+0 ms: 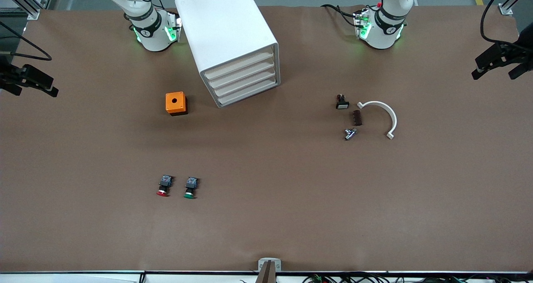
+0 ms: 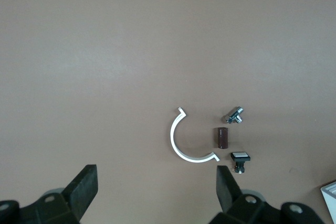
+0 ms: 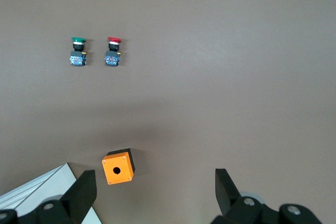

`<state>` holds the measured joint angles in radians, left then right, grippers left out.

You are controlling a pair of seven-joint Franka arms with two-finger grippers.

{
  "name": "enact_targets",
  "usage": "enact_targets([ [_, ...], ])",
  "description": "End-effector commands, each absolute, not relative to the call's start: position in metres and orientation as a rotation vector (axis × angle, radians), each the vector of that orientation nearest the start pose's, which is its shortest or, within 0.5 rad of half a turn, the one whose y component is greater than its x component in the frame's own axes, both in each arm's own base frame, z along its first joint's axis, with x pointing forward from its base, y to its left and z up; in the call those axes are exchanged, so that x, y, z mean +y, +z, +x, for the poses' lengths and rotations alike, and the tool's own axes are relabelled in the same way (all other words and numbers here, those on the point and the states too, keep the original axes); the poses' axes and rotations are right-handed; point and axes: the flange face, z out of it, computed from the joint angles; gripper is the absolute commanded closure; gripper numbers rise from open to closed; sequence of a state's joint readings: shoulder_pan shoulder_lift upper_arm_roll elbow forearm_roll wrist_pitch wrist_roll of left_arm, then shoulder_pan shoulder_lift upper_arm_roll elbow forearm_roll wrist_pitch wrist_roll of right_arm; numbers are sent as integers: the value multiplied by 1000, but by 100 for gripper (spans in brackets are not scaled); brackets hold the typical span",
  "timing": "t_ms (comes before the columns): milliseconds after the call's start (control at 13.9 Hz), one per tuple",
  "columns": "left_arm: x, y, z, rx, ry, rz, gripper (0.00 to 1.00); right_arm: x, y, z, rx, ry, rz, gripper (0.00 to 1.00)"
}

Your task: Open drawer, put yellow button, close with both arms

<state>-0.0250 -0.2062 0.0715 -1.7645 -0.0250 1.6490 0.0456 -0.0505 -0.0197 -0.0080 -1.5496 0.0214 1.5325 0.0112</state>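
Both sets of fingers released, empty. Left gripper (image 2: 155,174) up over the white plastic arc (image 2: 172,136), right gripper (image 3: 155,179) over the orange square box (image 3: 123,165) beside the white boxy cabinet (image 1: 225,25). Top cream-fronted drawer (image 1: 239,65) is shut. I can't find the yellow button, only the red-capped button (image 1: 163,186) and green-capped button (image 1: 190,188). I'd catch the drawer lip squarely and pull straight.

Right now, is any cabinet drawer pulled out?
No. In the front view all four drawer fronts of the white cabinet sit flush, including the top drawer.
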Motion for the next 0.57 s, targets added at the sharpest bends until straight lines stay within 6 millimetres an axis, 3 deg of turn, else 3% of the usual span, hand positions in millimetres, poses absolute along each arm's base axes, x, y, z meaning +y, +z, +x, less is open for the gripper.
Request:
enact_targets([
  [0, 23, 658, 509, 49, -133, -3148, 1, -31, 646, 537, 105, -28, -3106, 0],
  [502, 19, 650, 514, 61, -89, -3145, 1, -30, 645, 536, 103, -16, -3106, 0],
])
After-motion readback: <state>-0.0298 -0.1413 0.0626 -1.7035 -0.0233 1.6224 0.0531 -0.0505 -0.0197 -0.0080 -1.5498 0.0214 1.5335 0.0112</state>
